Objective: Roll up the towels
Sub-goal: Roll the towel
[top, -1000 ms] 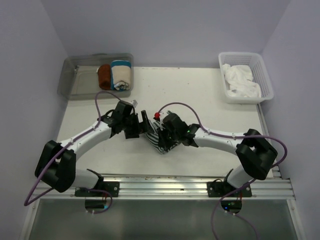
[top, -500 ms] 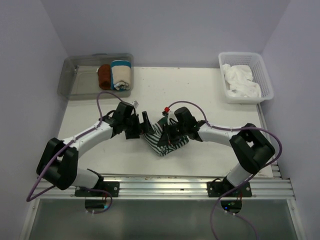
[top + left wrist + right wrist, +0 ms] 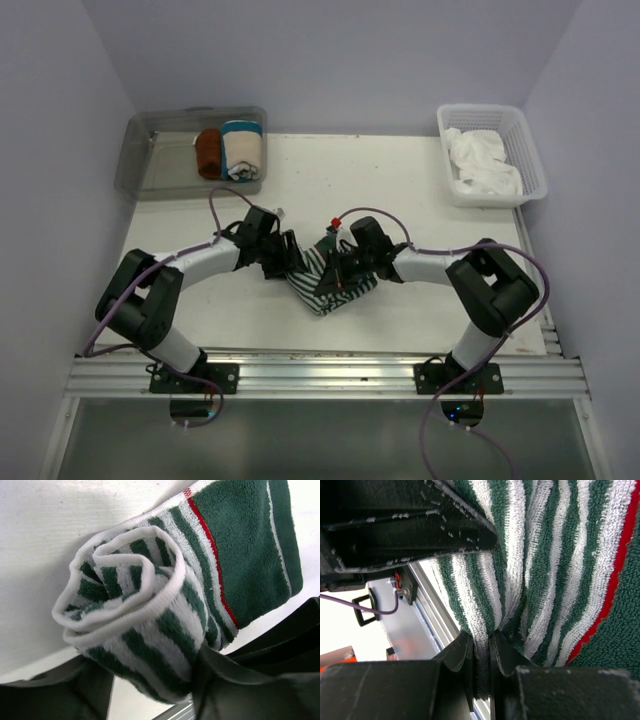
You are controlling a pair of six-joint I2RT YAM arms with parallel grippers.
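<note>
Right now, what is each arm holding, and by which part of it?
Only the right arm holds the striped towel: the right fingers pinch a fold of its loose part, and the left fingers are still closing on the rolled end from both sides.

Walls (image 3: 330,60): plain pale lavender, closing the space at the back and on both sides.
Table (image 3: 400,190): flat white top, slightly scuffed, reaching from wall to wall.
Rail (image 3: 330,365): a silver metal strip along the table's near edge.
Panel (image 3: 330,440): dull grey, below the rail.
Bin (image 3: 140,170): clear plastic, at the back left corner.
Basket (image 3: 537,165): white slotted plastic, at the back right corner.
Light: even and soft, from above.
</note>
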